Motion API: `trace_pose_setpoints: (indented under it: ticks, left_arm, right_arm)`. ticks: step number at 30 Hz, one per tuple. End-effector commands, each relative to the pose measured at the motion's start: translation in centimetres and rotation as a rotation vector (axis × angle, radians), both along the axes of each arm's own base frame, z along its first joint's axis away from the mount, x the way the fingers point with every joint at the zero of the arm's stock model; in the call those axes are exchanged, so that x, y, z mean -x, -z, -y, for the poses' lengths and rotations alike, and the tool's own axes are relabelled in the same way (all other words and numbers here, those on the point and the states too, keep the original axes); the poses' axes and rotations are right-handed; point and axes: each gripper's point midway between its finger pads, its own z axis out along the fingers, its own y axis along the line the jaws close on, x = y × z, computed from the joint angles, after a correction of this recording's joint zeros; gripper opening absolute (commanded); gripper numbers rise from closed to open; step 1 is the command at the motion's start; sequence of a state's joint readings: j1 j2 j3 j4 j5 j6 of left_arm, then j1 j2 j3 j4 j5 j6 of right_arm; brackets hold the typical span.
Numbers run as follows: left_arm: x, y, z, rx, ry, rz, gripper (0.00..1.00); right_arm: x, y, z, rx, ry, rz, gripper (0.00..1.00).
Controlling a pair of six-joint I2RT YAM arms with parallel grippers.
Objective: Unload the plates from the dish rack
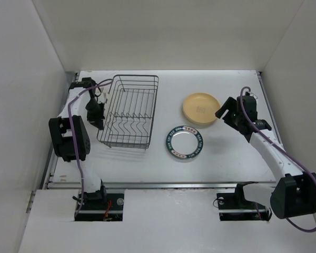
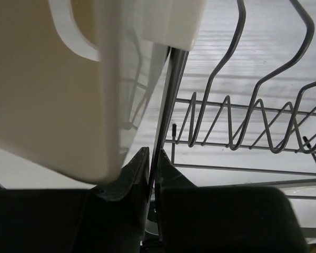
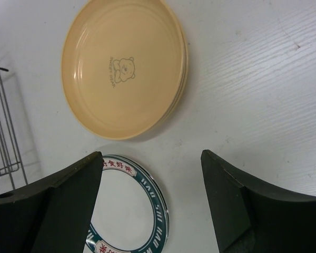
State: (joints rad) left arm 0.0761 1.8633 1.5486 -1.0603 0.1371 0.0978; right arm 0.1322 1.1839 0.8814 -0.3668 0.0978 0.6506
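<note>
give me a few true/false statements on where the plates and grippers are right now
1. The dish rack holds no plates. True.
2. The teal-rimmed plate sits on top of the yellow plate. False: they lie side by side, apart, on the table.
3. The right gripper is open. True.
4. The left gripper hovers over the yellow plate. False: it is at the dish rack's left wall, closed on a wire.

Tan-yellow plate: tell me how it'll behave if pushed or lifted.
The tan-yellow plate looks rigid and glossy, so it would probably slide on the table rather than tip. Its low, shallow rim likely gives the right gripper little to pinch.
</note>
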Motion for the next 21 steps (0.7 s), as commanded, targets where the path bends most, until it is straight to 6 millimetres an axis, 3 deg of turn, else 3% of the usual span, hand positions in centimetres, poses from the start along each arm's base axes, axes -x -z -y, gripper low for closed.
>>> trace_pose_setpoints:
  ticks: [1, 5, 15, 18, 20, 21]
  left_arm:
    - [0.9, -0.5, -2.4, 0.001, -0.192, 0.005, 0.00]
    - [0.8, -1.2, -2.0, 0.024, -0.199, 0.035, 0.00]
    - [0.1, -1.4, -2.7, -0.003, -0.151, 0.018, 0.00]
    - [-0.5, -2.2, -2.9, -0.006, -0.138, 0.042, 0.24]
    - [-1.2, -3.0, -3.2, -0.019, -0.129, 0.073, 0.34]
    - [-1.8, -3.7, -3.6, -0.039, -0.131, 0.101, 0.44]
  right_arm:
    - [-0.2, -1.6, 0.7, 0.025, 0.034, 0.062, 0.80]
    - [-0.3, -2.1, 1.9, 0.053, 0.095, 0.068, 0.80]
    - [-0.7, -5.7, 5.5, 0.164, 0.270, 0.103, 0.84]
    - [-0.5, -7.2, 5.9, 0.186, 0.276, 0.133, 0.87]
    - [-0.1, -8.1, 6.4, 0.203, 0.294, 0.160, 0.89]
    - [0.0, -9.1, 6.6, 0.210, 0.299, 0.183, 0.92]
